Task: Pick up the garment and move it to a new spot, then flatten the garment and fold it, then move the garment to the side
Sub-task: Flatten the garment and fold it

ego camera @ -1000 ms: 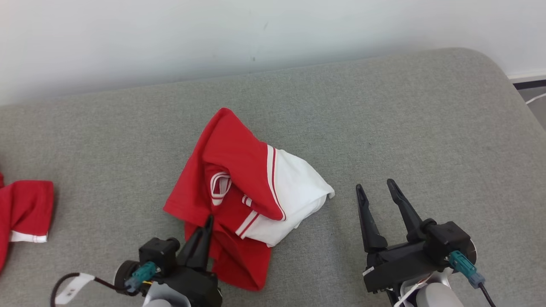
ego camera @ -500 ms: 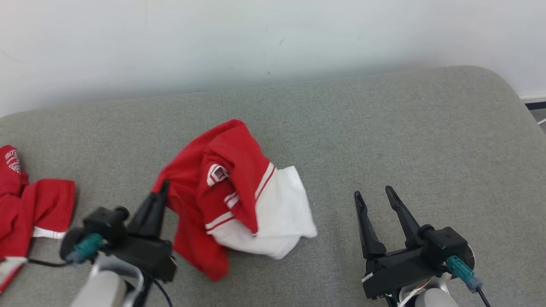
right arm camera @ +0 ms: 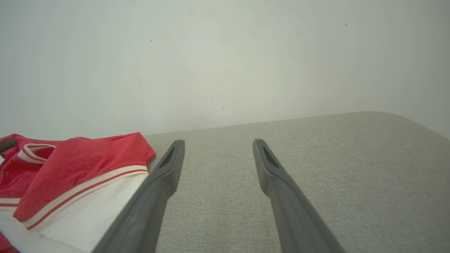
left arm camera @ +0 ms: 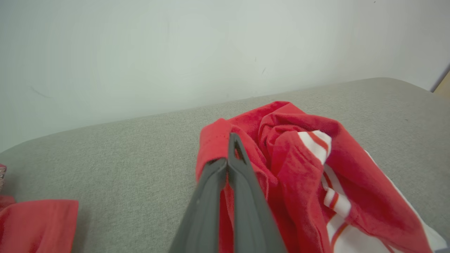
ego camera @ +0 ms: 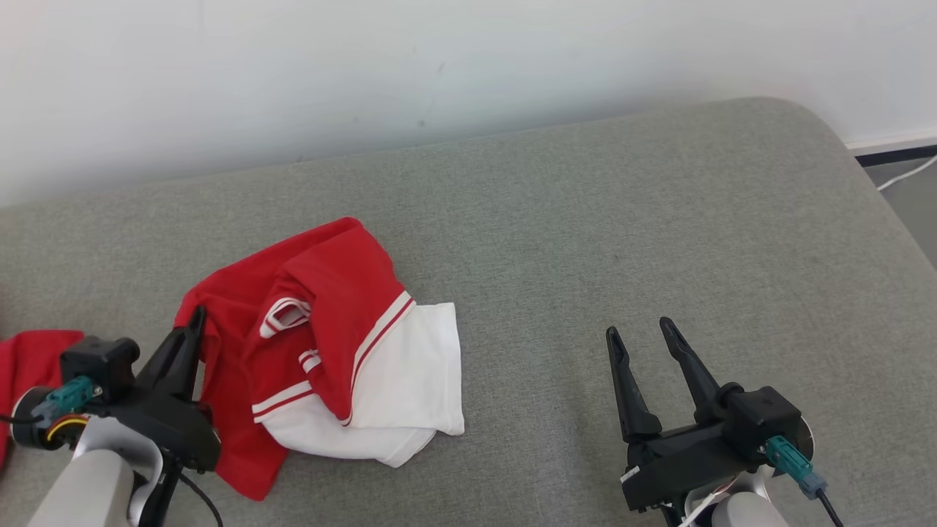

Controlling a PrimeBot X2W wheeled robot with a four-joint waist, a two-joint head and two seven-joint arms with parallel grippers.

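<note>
Clamps left gripper tight on red edge of garment, crumpled on grey cushion's left half. Holds right gripper wide, empty, over cushion's right half. Lift clear before carrying; pinch firmly, lest cloth slip or drag.

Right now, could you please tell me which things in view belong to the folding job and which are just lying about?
In the job:
- red and white garment
- left pincer, shut on its red edge
- right pincer, open, apart from it

Lying about:
- second red cloth at the left
- white cable on the floor
</note>
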